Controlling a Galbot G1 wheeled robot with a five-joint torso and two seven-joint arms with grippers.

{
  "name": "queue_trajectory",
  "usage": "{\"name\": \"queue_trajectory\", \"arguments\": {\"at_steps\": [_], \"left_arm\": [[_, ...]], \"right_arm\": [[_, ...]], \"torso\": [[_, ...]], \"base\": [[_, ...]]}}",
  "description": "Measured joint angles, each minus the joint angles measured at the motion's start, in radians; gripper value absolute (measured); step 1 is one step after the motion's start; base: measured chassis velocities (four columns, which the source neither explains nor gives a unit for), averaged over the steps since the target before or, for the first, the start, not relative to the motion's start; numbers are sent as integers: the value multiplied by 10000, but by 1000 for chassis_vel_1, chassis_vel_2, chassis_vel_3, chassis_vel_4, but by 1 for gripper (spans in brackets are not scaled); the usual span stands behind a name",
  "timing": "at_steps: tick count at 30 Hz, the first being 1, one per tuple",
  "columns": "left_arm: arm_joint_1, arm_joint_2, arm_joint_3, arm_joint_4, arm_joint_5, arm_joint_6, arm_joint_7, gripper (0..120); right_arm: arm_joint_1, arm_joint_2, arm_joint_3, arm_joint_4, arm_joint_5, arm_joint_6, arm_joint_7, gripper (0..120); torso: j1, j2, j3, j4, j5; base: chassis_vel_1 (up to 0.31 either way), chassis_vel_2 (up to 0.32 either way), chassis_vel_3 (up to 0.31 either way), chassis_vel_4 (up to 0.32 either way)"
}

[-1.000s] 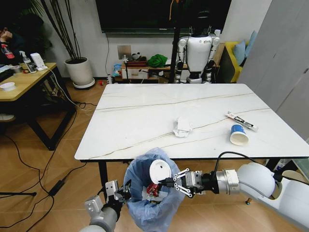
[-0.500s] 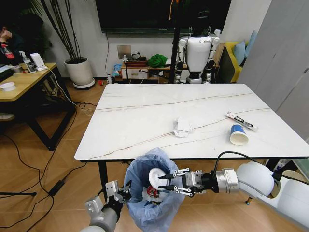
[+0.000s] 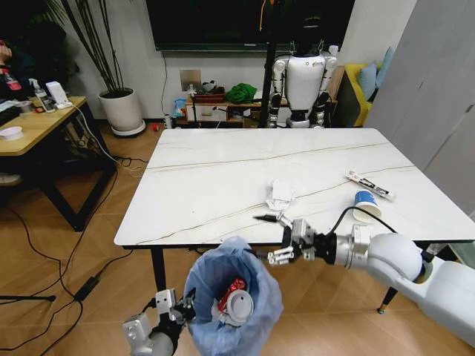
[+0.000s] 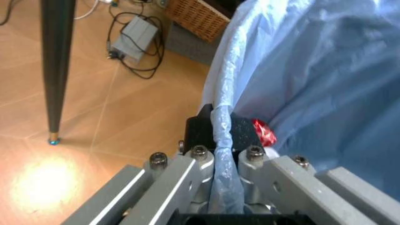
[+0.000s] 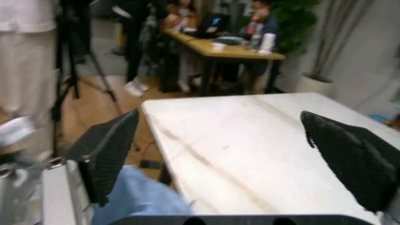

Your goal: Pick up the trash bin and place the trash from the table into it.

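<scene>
White marble with thin dark veins tops the table point(image 3: 223, 170), which stands on a wood floor. Below its near edge the left gripper point(image 3: 172, 305) is clamped on the rim of the trash bin point(image 3: 234, 300), whose blue bag holds a red wrapper point(image 3: 233, 287) and a white disc point(image 3: 240, 304). Over the table's near edge the right gripper point(image 3: 276, 237) hangs empty, its fingers spread wide. On the tabletop lie a crumpled tissue point(image 3: 280, 193), and at the right a blue cup point(image 3: 364, 205) on its side and a thin white tube point(image 3: 369, 185).

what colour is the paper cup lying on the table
Blue outside, white inside: the blue paper cup, best seen in the head view.
</scene>
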Motion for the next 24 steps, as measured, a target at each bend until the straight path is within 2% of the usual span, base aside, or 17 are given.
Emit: {"name": "queue_trajectory", "arguments": {"at_steps": [2,6,10,13,15,24], "left_arm": [[358,42,-188,-219,88,-69,93,0],[572,62,-317,-350,144,-98,140,0],[742,135,-415,-468,186,-133,182,0],[829,338,-412,-495,180,-128,183,0],[833,363,-413,-506,176,-124,182,0],[937,497,-557,-605,90,-77,162,0]], "right_arm": [[494,371,-244,-371,167,115,883,99],[769,586,-374,-631,320,99,1276,100],[1089,854,-463,-1069,600,-175,1675,100],[1405,1230,-462,-1713,653,-771,2341,100],[1456,1305,-468,-1864,627,-887,2458,100],[1825,2257,-451,-4159,296,-1464,2732,100]], "torso": [[0,0,0,0,-6],[1,0,0,2,-3],[0,0,0,2,-4],[1,0,0,-2,-6],[1,0,0,-1,-6],[2,0,1,0,-3]], "base": [[0,0,0,0],[0,0,0,0],[0,0,0,0],[0,0,0,0],[0,0,0,0],[0,0,0,0]]}}
